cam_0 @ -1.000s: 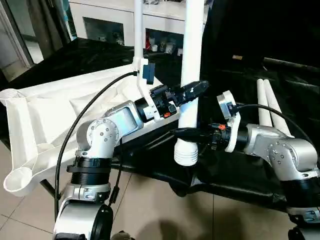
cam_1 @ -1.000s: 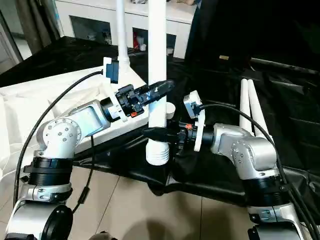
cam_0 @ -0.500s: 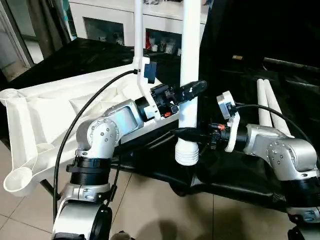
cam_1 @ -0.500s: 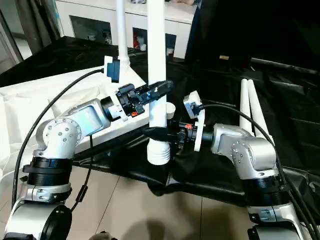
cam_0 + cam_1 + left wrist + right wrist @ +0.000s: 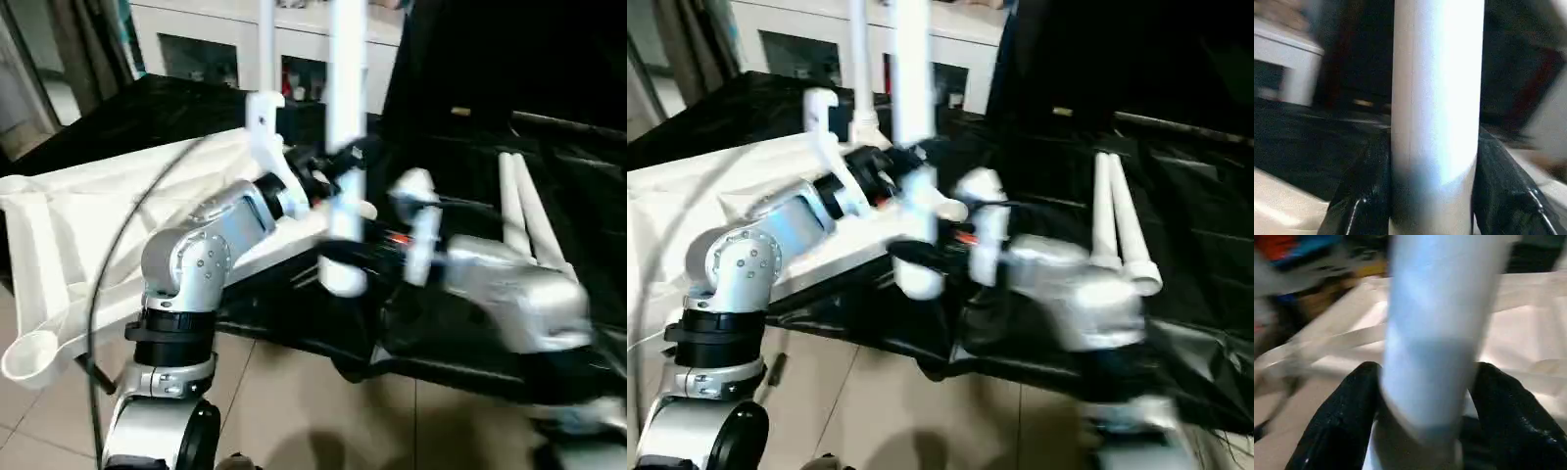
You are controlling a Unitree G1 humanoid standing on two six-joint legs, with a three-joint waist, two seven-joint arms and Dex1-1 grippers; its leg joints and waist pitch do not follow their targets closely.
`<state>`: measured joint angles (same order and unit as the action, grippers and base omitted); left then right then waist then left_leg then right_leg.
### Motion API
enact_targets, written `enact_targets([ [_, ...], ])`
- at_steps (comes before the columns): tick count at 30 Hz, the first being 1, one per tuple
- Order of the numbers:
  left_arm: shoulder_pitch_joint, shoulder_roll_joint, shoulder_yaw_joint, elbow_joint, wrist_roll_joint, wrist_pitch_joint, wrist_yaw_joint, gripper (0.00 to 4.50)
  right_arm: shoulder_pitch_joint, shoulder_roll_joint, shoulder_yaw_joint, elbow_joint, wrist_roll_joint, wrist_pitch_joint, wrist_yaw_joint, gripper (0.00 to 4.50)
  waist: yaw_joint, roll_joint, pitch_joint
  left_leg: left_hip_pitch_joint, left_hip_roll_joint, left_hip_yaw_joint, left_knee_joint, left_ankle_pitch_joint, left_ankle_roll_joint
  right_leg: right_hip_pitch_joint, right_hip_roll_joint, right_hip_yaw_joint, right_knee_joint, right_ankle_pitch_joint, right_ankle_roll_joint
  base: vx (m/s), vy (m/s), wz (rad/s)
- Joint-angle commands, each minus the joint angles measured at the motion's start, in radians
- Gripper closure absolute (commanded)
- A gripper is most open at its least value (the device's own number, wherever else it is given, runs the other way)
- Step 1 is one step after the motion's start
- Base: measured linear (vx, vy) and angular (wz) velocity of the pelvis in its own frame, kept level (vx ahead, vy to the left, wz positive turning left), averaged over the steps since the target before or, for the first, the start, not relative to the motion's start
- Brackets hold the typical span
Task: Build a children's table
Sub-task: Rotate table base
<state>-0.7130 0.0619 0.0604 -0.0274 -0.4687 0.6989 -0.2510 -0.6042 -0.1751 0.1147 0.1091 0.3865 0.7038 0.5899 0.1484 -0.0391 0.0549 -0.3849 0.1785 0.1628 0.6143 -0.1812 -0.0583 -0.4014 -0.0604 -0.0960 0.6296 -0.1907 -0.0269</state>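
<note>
Two grippers meet on one upright white table leg (image 5: 345, 147). The left gripper (image 5: 1432, 196) is clamped on it, a black finger (image 5: 1359, 196) pressed to each side of the tube. The right gripper (image 5: 1422, 431) straddles the same leg lower down, near its ribbed bottom end (image 5: 338, 279); its fingers (image 5: 1342, 426) flank the tube, but whether they press it or stand just clear I cannot tell. Beside the left arm, the white tabletop (image 5: 69, 225) lies underside up, with a round corner socket (image 5: 27, 354) at its near corner and one leg (image 5: 859, 69) standing in a far socket. Two more legs (image 5: 1117, 220) lie side by side on the black cloth (image 5: 470, 333), well apart from the grippers
</note>
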Motion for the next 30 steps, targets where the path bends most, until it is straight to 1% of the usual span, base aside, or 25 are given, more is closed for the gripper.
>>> enact_targets([
  [1,-0.026,0.000,-0.017,-0.046,0.032,-0.004,0.048,2.65,-0.024,0.022,-0.026,0.080,-0.048,-0.030,-0.115,1.80,-0.002,0.001,-0.064,0.020,0.059,-0.023,-0.086,-0.195,-0.055,0.049,-0.104,0.067,-0.092,-0.275,-0.090,0.000,0.000,0.00],
  [3,-0.027,0.005,-0.023,-0.051,0.038,-0.001,0.052,2.65,-0.028,0.030,-0.027,0.096,-0.059,-0.040,-0.132,1.80,-0.003,0.003,-0.066,0.019,0.059,-0.024,-0.086,-0.187,-0.058,0.049,-0.103,0.067,-0.087,-0.251,-0.092,0.000,0.000,0.00],
  [4,-0.027,0.010,-0.027,-0.052,0.044,0.000,0.054,2.65,-0.030,0.035,-0.027,0.105,-0.066,-0.046,-0.143,1.83,-0.001,-0.001,-0.065,0.021,0.060,-0.022,-0.086,-0.180,-0.058,0.048,-0.100,0.068,-0.086,-0.229,-0.088,0.000,0.000,0.00],
  [5,-0.027,0.011,-0.025,-0.055,0.054,-0.001,0.071,2.65,-0.031,0.039,-0.030,0.109,-0.062,-0.050,-0.142,1.94,0.001,0.003,-0.067,0.022,0.060,-0.021,-0.086,-0.166,-0.058,0.048,-0.099,0.068,-0.081,-0.190,-0.092,0.000,0.000,0.00],
  [6,-0.024,0.004,-0.017,-0.059,0.050,0.000,0.080,2.65,-0.033,0.044,-0.033,0.111,-0.061,-0.056,-0.137,2.19,0.001,0.003,-0.067,0.020,0.061,-0.021,-0.086,-0.157,-0.057,0.049,-0.099,0.068,-0.078,-0.167,-0.095,0.000,0.000,0.00],
  [7,-0.024,0.004,-0.017,-0.059,0.050,0.000,0.080,2.65,-0.033,0.044,-0.033,0.111,-0.061,-0.056,-0.137,2.19,0.000,0.000,-0.067,0.015,0.060,-0.021,-0.086,-0.147,-0.054,0.054,-0.101,0.068,-0.075,-0.142,-0.099,0.000,0.000,0.00],
  [8,-0.024,0.004,-0.017,-0.059,0.050,0.000,0.080,2.65,-0.033,0.044,-0.033,0.111,-0.061,-0.056,-0.137,2.21,0.000,0.000,-0.069,0.014,0.058,-0.020,-0.084,-0.131,-0.049,0.056,-0.100,0.068,-0.073,-0.120,-0.100,0.000,0.000,0.00],
  [9,-0.021,-0.003,-0.011,-0.062,0.056,-0.002,0.092,2.65,-0.035,0.051,-0.034,0.116,-0.060,-0.062,-0.127,2.21,0.000,0.002,-0.069,0.014,0.058,-0.021,-0.084,-0.126,-0.048,0.056,-0.101,0.068,-0.072,-0.111,-0.102,0.000,0.000,0.00],
  [11,-0.018,-0.009,-0.009,-0.066,0.060,-0.003,0.100,2.65,-0.038,0.056,-0.035,0.122,-0.060,-0.069,-0.119,2.37,-0.002,0.000,-0.071,0.014,0.056,-0.018,-0.082,-0.110,-0.040,0.058,-0.101,0.068,-0.071,-0.083,-0.111,0.000,0.000,0.00],
  [12,-0.017,-0.011,-0.010,-0.068,0.060,-0.002,0.099,2.65,-0.039,0.057,-0.033,0.125,-0.060,-0.074,-0.115,2.41,-0.002,-0.002,-0.070,0.013,0.056,-0.018,-0.082,-0.107,-0.037,0.059,-0.101,0.068,-0.071,-0.080,-0.114,0.000,0.000,0.00],
  [13,-0.014,-0.014,-0.013,-0.072,0.058,0.001,0.097,2.65,-0.039,0.052,-0.027,0.132,-0.058,-0.088,-0.094,2.41,-0.001,-0.007,-0.070,0.013,0.056,-0.016,-0.081,-0.106,-0.033,0.061,-0.102,0.068,-0.072,-0.085,-0.116,0.000,0.000,0.00],
  [17,-0.012,-0.012,-0.011,-0.076,0.052,0.007,0.092,2.65,-0.042,0.033,-0.020,0.144,-0.041,-0.117,-0.035,2.44,0.001,-0.003,-0.068,0.015,0.058,-0.016,-0.081,-0.111,-0.027,0.059,-0.103,0.068,-0.073,-0.108,-0.117,0.000,0.000,0.00],
  [18,-0.012,-0.009,-0.012,-0.075,0.053,0.006,0.091,2.65,-0.042,0.027,-0.019,0.143,-0.034,-0.124,-0.015,2.44,0.000,-0.004,-0.068,0.015,0.058,-0.017,-0.081,-0.116,-0.027,0.059,-0.101,0.067,-0.074,-0.113,-0.117,0.000,0.000,0.00],
  [19,-0.013,-0.003,-0.015,-0.073,0.057,0.004,0.090,2.30,-0.042,0.020,-0.019,0.140,-0.027,-0.130,0.004,2.46,0.000,-0.004,-0.067,0.015,0.059,-0.017,-0.082,-0.119,-0.026,0.059,-0.101,0.067,-0.074,-0.117,-0.117,0.000,0.000,0.00],
  [20,-0.018,0.019,-0.016,-0.060,0.041,0.001,0.044,2.09,-0.038,0.000,-0.025,0.125,-0.001,-0.134,0.064,2.46,0.000,-0.004,-0.066,0.015,0.057,-0.017,-0.081,-0.122,-0.023,0.059,-0.101,0.068,-0.075,-0.123,-0.116,0.000,0.000,0.00],
  [21,-0.018,0.021,-0.016,-0.059,0.036,0.002,0.034,1.95,-0.037,-0.003,-0.027,0.122,0.004,-0.134,0.072,2.46,0.002,-0.004,-0.067,0.016,0.057,-0.016,-0.081,-0.124,-0.020,0.060,-0.102,0.067,-0.077,-0.128,-0.115,0.000,0.000,0.00],
  [22,-0.020,0.029,-0.001,-0.055,0.003,0.016,0.001,1.95,-0.032,-0.023,-0.034,0.106,0.029,-0.131,0.126,2.49,0.003,-0.003,-0.067,0.015,0.056,-0.015,-0.080,-0.120,-0.016,0.061,-0.102,0.068,-0.076,-0.124,-0.119,0.000,0.000,0.00],
  [23,-0.021,0.032,0.010,-0.053,-0.020,0.026,-0.020,1.76,-0.027,-0.037,-0.039,0.094,0.045,-0.129,0.162,2.51,0.003,-0.004,-0.068,0.014,0.057,-0.015,-0.078,-0.116,-0.012,0.061,-0.101,0.068,-0.074,-0.113,-0.125,0.000,0.000,0.00],
  [24,-0.023,0.030,0.035,-0.045,-0.056,0.035,-0.044,1.76,-0.019,-0.055,-0.047,0.075,0.071,-0.124,0.212,2.51,0.004,0.000,-0.068,0.014,0.057,-0.016,-0.079,-0.113,-0.012,0.061,-0.101,0.067,-0.073,-0.108,-0.128,0.000,0.000,0.00],
  [25,-0.023,0.030,0.063,-0.038,-0.109,0.059,-0.079,1.65,-0.011,-0.071,-0.061,0.058,0.103,-0.112,0.258,2.52,0.006,-0.002,-0.069,0.014,0.058,-0.015,-0.077,-0.107,-0.007,0.062,-0.101,0.067,-0.071,-0.090,-0.136,0.000,0.000,0.00],
  [26,-0.020,0.038,0.081,-0.034,-0.162,0.081,-0.133,1.54,-0.006,-0.085,-0.075,0.044,0.135,-0.094,0.297,2.53,0.007,-0.003,-0.069,0.014,0.056,-0.015,-0.076,-0.100,0.001,0.063,-0.101,0.066,-0.070,-0.079,-0.149,0.000,0.000,0.00],
  [27,-0.014,0.048,0.097,-0.030,-0.211,0.096,-0.194,1.54,0.001,-0.106,-0.080,0.029,0.161,-0.078,0.344,2.53,0.007,-0.003,-0.069,0.013,0.055,-0.014,-0.075,-0.097,0.005,0.064,-0.101,0.066,-0.069,-0.075,-0.156,0.000,0.000,0.00],
  [28,-0.002,0.069,0.104,-0.030,-0.272,0.125,-0.284,1.31,0.007,-0.134,-0.086,0.007,0.198,-0.044,0.396,2.54,0.009,0.001,-0.069,0.013,0.055,-0.014,-0.074,-0.096,0.012,0.063,-0.101,0.065,-0.070,-0.079,-0.166,0.000,0.000,0.00],
  [29,0.006,0.083,0.108,-0.030,-0.309,0.142,-0.341,1.27,0.011,-0.152,-0.088,-0.007,0.220,-0.022,0.430,2.54,0.011,-0.001,-0.069,0.016,0.054,-0.012,-0.074,-0.099,0.019,0.063,-0.099,0.065,-0.071,-0.093,-0.170,0.000,0.000,0.00],
  [30,0.012,0.096,0.107,-0.026,-0.334,0.155,-0.383,1.25,0.015,-0.171,-0.086,-0.022,0.238,-0.006,0.465,2.54,0.012,0.000,-0.069,0.016,0.055,-0.013,-0.074,-0.102,0.019,0.062,-0.098,0.065,-0.070,-0.096,-0.172,0.000,0.000,0.00],
])
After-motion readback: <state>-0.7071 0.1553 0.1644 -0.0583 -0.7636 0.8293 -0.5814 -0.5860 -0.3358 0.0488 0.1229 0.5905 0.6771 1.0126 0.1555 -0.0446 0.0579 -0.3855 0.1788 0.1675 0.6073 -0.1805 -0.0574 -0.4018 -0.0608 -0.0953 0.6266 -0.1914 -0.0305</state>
